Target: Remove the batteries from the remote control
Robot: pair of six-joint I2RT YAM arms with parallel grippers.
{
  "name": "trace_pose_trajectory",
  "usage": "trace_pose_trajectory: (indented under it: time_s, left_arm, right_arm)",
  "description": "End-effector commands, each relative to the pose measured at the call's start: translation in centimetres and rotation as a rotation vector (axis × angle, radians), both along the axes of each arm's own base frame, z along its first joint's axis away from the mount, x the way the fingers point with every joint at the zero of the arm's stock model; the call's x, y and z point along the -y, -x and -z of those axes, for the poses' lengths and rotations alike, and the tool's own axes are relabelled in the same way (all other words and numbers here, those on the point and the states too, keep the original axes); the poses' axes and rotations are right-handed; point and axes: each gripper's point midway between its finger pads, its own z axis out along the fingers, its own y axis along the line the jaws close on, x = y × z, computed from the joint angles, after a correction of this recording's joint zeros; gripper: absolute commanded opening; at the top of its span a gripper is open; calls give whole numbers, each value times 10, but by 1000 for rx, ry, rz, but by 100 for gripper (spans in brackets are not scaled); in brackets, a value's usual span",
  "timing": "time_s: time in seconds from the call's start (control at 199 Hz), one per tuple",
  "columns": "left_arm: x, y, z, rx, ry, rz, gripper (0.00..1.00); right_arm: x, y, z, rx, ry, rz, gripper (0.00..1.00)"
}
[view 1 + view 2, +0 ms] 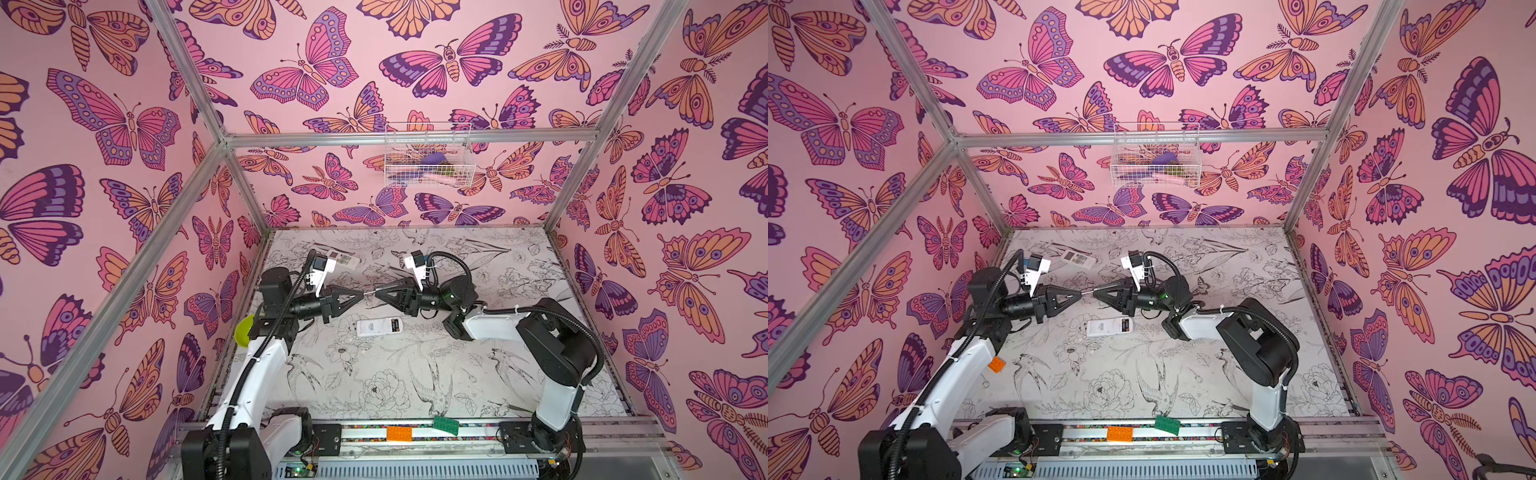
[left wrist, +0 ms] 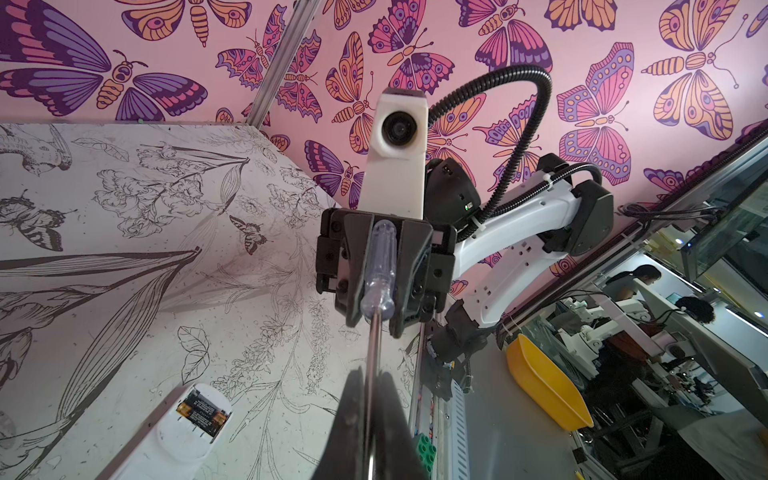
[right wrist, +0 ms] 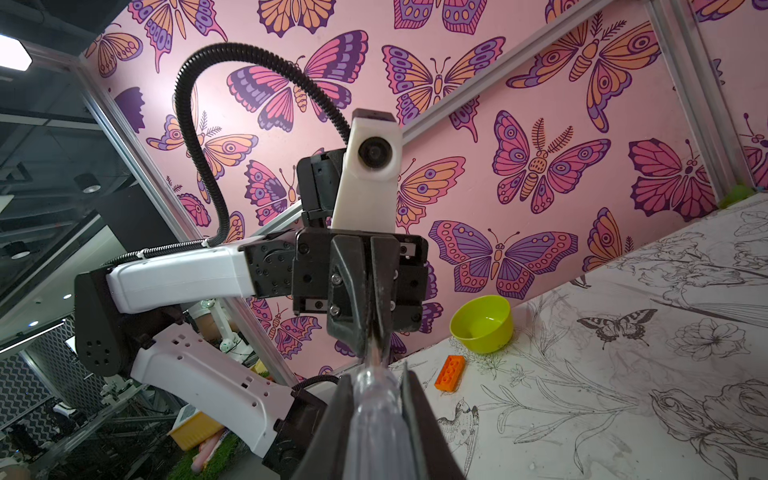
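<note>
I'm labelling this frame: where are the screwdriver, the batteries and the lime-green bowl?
screwdriver [image 2: 378, 266]: left wrist view, on its clear handle.
batteries [image 2: 203, 412]: left wrist view, on the black cells in the open remote control [image 2: 166, 451].
lime-green bowl [image 3: 488, 343]: right wrist view, on its outer wall.

Camera positions, four views.
The whole table [image 1: 374, 365] is overlooked from high in both top views; from each wrist, the opposite arm [image 2: 519, 224] is faced closely.
</note>
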Motion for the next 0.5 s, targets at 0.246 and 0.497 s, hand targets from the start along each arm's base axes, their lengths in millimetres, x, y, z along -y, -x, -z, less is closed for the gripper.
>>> trace_pose_trajectory:
  time_s: [0.246,0.497]
  left_arm:
    - [0,4,-4,31,2,10,36]
    - [-7,4,-5,116,-38,-1,50]
  right_arm:
    - [29,-13,-5,32,-21,101,5]
    - [63,-22,14,27,43,181,4]
